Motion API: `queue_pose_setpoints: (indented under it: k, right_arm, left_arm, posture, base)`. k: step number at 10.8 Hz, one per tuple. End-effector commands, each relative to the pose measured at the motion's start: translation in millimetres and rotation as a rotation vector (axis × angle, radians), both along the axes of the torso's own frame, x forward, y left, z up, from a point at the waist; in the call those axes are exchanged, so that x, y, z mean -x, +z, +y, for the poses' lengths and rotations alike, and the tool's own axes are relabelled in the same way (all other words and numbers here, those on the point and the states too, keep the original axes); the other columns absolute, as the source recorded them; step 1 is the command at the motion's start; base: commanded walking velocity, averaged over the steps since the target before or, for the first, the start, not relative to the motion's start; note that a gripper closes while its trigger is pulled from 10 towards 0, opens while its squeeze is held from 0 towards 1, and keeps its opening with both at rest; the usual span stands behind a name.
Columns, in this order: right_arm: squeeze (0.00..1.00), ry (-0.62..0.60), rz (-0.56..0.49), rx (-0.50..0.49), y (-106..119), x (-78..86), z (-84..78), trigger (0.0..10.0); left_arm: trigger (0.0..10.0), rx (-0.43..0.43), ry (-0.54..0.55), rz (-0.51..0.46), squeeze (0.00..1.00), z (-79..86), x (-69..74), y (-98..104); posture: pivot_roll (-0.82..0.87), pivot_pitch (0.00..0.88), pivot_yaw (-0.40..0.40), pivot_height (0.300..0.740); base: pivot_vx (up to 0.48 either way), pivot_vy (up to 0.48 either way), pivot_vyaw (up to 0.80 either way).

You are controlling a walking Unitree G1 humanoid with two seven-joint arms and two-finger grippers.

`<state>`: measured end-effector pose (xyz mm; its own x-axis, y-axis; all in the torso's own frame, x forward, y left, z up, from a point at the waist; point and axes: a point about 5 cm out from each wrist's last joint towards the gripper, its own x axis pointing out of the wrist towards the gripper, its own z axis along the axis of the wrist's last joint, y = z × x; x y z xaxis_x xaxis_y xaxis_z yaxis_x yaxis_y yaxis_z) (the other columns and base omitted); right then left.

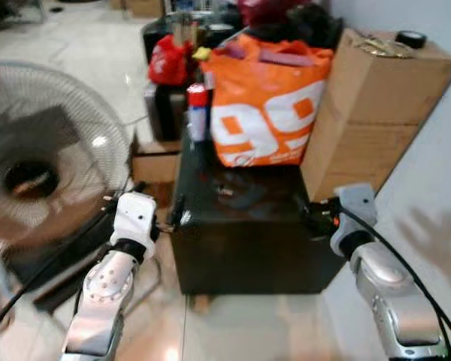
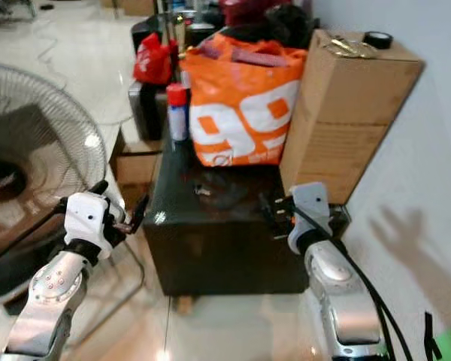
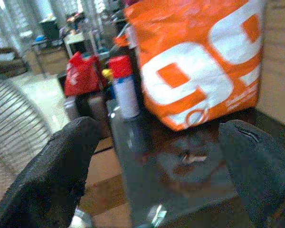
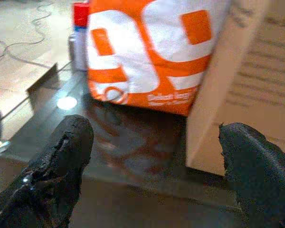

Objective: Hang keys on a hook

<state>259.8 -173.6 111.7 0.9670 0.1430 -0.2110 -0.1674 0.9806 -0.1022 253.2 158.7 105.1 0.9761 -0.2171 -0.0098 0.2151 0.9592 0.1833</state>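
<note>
**A:** Where are the keys?

**B:** Lying flat on the dark bench, just in front of the orange bag and near the middle of the top. They are small and blurred; in the left wrist view they read as a pale glint on the glossy surface.

**A:** And the claws?

**B:** Both are released and empty. The left claw sits off the bench's left front corner, the right claw at its right front corner beside the cardboard box. Each has its fingers spread wide.

**A:** Which way do the keys point?

**B:** Their long axis seems to run roughly across the bench, left to right, but I can't tell which end is the ring.

**A:** How should the pickup go?

**B:** I'd bring one claw in over the top, low and slow, with the fingers straddling the short width. The glossy top may let the keys skid, and the spray can stands close by.
</note>
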Motion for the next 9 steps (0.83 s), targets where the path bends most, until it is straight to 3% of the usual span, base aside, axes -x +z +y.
queue_pose_setpoints:
  k: [1,9]
  right_arm:
    - [1.0,-0.025,-0.003,0.014,0.7,1.2,-8.6,10.0]
    - [1.0,-0.008,-0.007,0.021,0.9,-1.8,-6.6,10.0]
  left_arm:
    - [10.0,0.008,-0.026,-0.012,0.91,-6.9,-1.1,2.7]
    - [10.0,0.007,-0.022,-0.015,0.91,-6.4,-2.3,4.4]
  posture:
    - [-0.02,0.0,0.007,0.74]
    - [-0.01,0.0,-0.001,0.74]
  base:
    - [0.368,0.0,0.0]
    - [0.366,0.0,0.0]
